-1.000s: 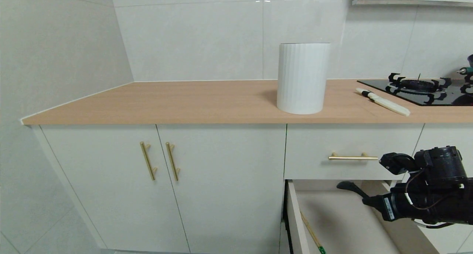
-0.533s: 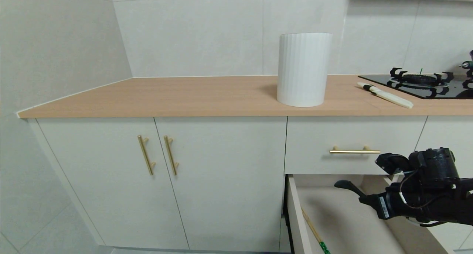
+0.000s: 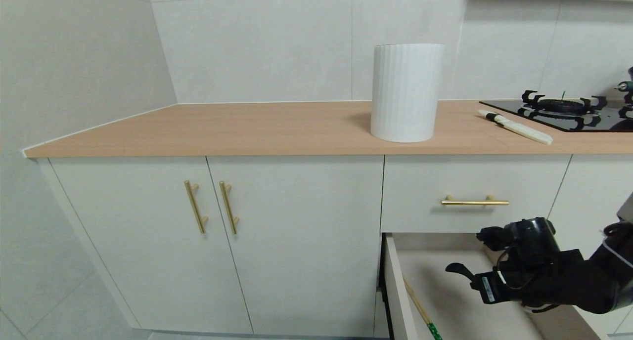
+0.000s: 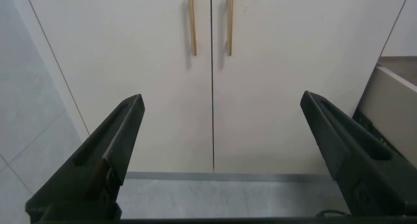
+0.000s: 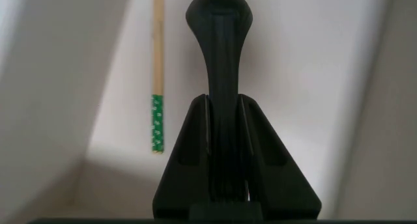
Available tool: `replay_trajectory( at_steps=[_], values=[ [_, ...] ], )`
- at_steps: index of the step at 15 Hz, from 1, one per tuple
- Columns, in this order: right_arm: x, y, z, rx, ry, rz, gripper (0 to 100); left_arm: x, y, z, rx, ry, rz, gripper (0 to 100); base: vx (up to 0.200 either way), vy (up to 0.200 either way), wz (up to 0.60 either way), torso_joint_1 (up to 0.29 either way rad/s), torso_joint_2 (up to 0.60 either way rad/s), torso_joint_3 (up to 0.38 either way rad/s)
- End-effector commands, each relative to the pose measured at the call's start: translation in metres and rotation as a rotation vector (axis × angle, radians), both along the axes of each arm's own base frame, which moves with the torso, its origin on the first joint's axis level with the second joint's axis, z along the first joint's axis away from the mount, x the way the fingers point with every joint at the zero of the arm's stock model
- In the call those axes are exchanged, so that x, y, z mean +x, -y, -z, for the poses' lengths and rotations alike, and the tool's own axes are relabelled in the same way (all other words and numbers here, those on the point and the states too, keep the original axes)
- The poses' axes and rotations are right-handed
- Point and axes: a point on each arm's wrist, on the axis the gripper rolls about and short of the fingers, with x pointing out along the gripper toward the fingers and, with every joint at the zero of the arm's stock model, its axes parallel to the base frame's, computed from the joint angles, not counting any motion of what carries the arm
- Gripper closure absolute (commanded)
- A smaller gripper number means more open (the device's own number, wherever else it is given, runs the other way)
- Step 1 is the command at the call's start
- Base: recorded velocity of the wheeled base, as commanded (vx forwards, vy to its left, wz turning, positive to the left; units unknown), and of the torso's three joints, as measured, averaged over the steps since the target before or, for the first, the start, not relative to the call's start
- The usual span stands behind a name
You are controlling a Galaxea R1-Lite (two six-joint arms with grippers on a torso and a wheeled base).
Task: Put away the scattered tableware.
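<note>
Right gripper (image 3: 475,279) clamped on black utensil (image 3: 456,269), long axis toward 10 o'clock; open drawer (image 3: 397,285) directly beneath, chopstick (image 3: 419,311) at 8 o'clock.

One white ribbed canister (image 3: 405,93) stands on the tabletop (image 3: 247,127), upper middle of the frame. One pale knife (image 3: 514,126) lies at the upper right, beside one black hob (image 3: 559,113). One chopstick (image 3: 419,310) with a green end lies in the one open drawer (image 3: 395,290) at the lower right, and one shut drawer (image 3: 420,191) sits above it. There are two cabinet doors (image 3: 133,241) (image 3: 306,241) at centre left. I count three gold handles: two upright (image 3: 196,207) (image 3: 229,207), one level (image 3: 474,202).
</note>
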Motion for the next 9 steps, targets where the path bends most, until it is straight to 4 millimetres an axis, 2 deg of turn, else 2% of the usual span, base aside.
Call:
replay_trajectory(
  at_steps=[1,6,9],
  values=[
    [0.009,-0.003,0.035,-0.030,-0.095,0.015,100,0.000,0.000,0.000,0.000,0.001,-0.001,0,0.000,0.000,0.00,0.000,0.00,0.000],
    [0.023,-0.011,0.069,-0.107,-0.149,0.037,100,0.000,0.000,0.000,0.000,-0.001,-0.001,0,0.000,0.000,0.00,0.000,0.00,0.000],
    [0.026,-0.014,0.070,-0.136,-0.143,0.041,100,0.000,0.000,0.000,0.000,0.001,-0.001,0,0.000,0.000,0.00,0.000,0.00,0.000]
  ],
)
